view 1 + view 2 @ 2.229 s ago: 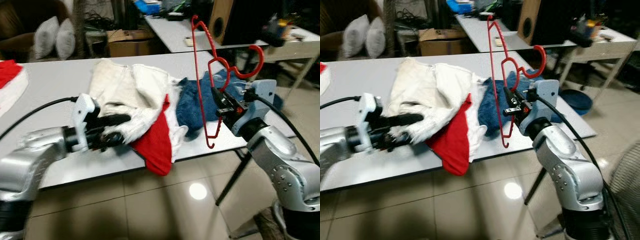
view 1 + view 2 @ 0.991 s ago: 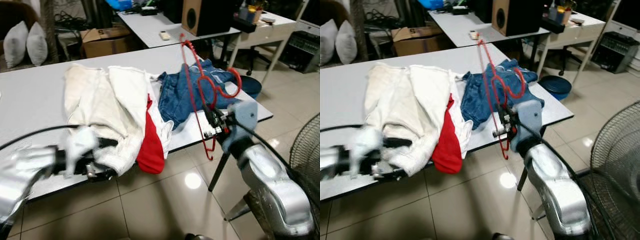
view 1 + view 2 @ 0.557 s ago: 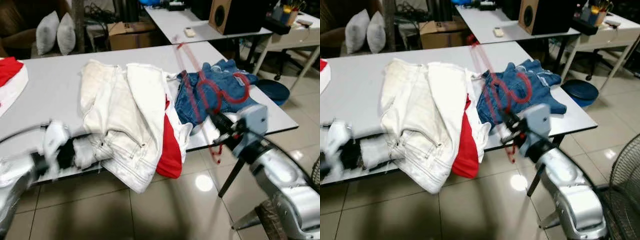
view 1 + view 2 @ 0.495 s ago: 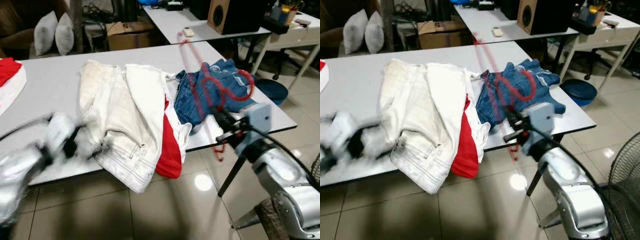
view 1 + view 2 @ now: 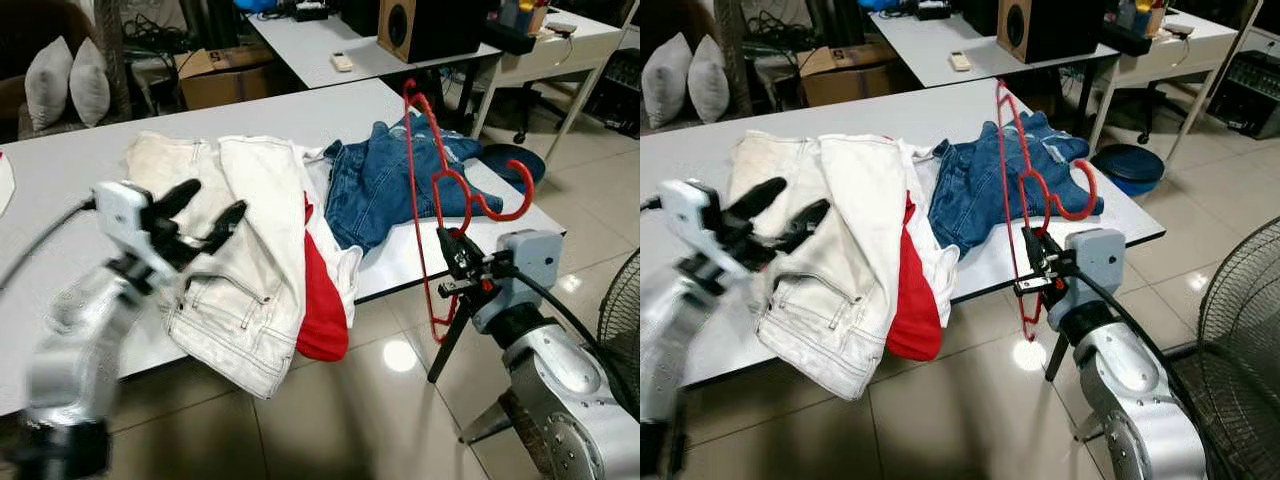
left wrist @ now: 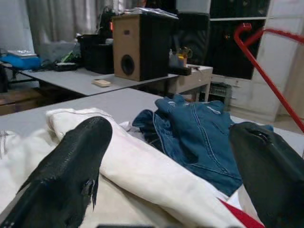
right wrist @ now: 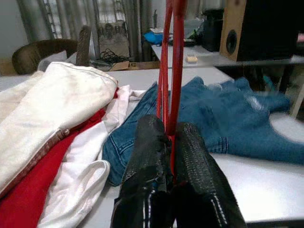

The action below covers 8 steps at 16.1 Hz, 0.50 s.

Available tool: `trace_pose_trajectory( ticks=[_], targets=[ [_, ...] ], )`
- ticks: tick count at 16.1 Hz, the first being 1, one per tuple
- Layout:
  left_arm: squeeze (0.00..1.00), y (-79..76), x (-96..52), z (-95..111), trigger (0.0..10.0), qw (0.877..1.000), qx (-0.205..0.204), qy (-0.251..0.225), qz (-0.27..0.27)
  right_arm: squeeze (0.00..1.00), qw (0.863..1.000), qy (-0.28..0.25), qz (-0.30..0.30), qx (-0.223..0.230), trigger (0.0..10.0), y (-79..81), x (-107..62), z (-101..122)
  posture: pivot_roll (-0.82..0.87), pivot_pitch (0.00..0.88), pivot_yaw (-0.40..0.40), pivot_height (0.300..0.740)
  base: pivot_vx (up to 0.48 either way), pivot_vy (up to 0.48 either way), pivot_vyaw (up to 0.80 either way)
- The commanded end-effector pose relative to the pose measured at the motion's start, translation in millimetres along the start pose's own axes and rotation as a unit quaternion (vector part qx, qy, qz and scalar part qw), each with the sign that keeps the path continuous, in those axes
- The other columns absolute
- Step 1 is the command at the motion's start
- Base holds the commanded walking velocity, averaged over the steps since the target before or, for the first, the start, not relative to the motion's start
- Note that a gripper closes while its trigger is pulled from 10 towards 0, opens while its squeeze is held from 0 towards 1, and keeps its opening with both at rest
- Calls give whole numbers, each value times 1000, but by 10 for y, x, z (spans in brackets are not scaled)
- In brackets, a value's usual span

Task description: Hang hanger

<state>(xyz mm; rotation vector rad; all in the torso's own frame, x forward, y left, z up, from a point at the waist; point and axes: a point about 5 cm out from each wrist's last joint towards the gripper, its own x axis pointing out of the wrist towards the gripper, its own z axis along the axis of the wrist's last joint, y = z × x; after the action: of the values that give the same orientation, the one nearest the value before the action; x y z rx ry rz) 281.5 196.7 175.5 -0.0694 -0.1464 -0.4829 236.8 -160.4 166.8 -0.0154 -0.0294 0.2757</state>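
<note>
A red wire hanger stands upright off the table's front right corner, hook pointing right. My right gripper is shut on its frame just below the hook; the wrist view shows the red wire pinched between the two fingers. My left gripper is open, raised just above the white trousers on the left of the table, with nothing between its fingers. No rail or hook for hanging is in view.
On the grey table lie the white trousers, a red garment hanging over the front edge, and blue jeans. Behind stand another table with a speaker, a cardboard box and pillows. A fan stands at right.
My left gripper has let go of the white trousers, lifted and opened. The right gripper still holds the hanger. The camera has shifted, so the whole scene sits differently.
</note>
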Motion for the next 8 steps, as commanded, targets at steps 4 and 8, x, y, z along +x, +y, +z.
trace_pose_trajectory(
  ticks=[4, 8],
  targets=[
    [0, -489, 113, -314, 10000, 999, -5, 45, 4, 0, 997, -33, -59, 38, 10000, 29, -239, 113, -322, 0, 104, 740, 0, 316, 0],
    [0, -280, 145, -342, 10000, 995, 41, 65, 64, 0, 997, -21, -64, 39, 10000, 133, -227, 21, -306, 0, 118, 740, 0, 468, 0]
  ],
)
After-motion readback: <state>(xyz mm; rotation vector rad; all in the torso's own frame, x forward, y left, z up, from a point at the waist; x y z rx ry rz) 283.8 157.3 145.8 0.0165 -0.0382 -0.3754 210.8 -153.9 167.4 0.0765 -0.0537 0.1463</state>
